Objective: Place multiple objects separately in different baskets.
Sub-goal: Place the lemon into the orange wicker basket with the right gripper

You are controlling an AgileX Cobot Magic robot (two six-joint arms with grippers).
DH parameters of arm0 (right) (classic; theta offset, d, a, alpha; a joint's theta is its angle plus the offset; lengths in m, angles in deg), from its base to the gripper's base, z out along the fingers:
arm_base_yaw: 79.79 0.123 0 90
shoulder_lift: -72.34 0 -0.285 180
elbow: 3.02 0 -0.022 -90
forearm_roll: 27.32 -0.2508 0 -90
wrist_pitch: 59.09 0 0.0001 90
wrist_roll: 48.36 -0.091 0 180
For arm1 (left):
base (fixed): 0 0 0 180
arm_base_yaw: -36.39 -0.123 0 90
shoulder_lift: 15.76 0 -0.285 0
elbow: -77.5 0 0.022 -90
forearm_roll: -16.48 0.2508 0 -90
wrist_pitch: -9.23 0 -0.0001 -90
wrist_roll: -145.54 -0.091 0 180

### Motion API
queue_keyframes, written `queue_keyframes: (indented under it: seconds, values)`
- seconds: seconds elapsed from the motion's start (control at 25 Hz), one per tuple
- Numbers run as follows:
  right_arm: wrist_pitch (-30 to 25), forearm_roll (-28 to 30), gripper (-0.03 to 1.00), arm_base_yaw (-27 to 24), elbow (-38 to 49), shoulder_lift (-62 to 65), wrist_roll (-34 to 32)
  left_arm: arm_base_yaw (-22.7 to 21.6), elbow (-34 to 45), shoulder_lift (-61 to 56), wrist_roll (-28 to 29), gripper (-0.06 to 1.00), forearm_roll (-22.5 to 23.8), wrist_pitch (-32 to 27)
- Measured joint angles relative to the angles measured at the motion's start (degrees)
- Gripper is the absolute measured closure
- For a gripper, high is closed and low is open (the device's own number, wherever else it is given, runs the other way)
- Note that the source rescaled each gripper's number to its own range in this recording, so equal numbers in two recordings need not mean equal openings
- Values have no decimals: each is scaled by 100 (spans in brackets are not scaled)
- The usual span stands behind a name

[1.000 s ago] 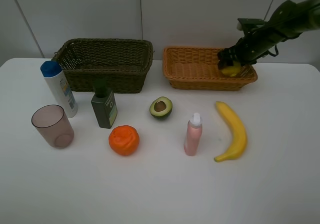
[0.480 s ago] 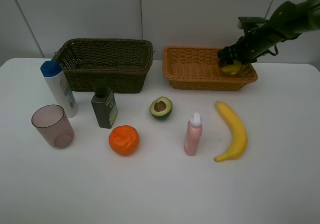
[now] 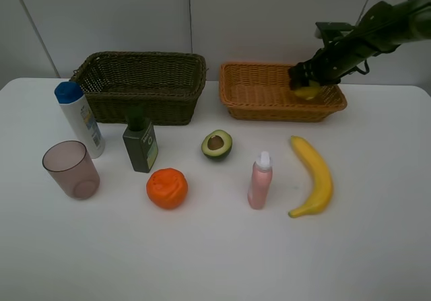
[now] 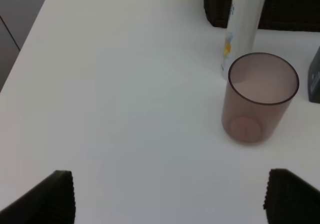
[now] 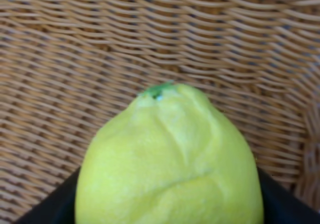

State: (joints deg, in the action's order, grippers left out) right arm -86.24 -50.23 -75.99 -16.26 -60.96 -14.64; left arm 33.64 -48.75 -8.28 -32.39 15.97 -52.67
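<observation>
My right gripper (image 3: 306, 83) is shut on the yellow lemon (image 3: 308, 93) and holds it low inside the right end of the orange-tan basket (image 3: 269, 112). In the right wrist view the lemon (image 5: 170, 159) fills the frame over the basket's weave (image 5: 150, 38). The dark olive basket (image 3: 141, 106) stands at the back left. On the table lie the banana (image 3: 315, 173), orange (image 3: 167, 188) and avocado half (image 3: 217, 144), with the pink bottle (image 3: 260, 181), green bottle (image 3: 140, 145), white bottle (image 3: 79, 119) and mauve cup (image 3: 71, 170). My left gripper (image 4: 170, 199) is open, short of the cup (image 4: 260, 98).
The white bottle (image 4: 242, 28) stands right behind the cup, in front of the dark basket (image 4: 290, 8). The table's left edge (image 4: 20, 58) runs close by. A grey wall rises behind both baskets.
My right gripper has shifted slightly left with the lemon over the orange-tan basket. Nothing else has moved.
</observation>
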Motion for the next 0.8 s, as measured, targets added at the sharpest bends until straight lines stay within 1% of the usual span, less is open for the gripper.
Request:
queue_keyframes:
  seconds: [0.08, 0.16, 0.2, 0.28, 0.44, 0.8]
  values:
    - [6, -5, 39, 34, 0, 0, 0, 0, 0, 0, 0, -6, 0, 0]
    - [49, -15, 22, 55, 0, 0, 0, 0, 0, 0, 0, -6, 0, 0]
    - [56, -15, 16, 63, 0, 0, 0, 0, 0, 0, 0, -6, 0, 0]
    - [69, -15, 10, 63, 0, 0, 0, 0, 0, 0, 0, -6, 0, 0]
    - [113, -15, 6, 63, 0, 0, 0, 0, 0, 0, 0, -6, 0, 0]
    - [151, -19, 5, 63, 0, 0, -5, 0, 0, 0, 0, -6, 0, 0]
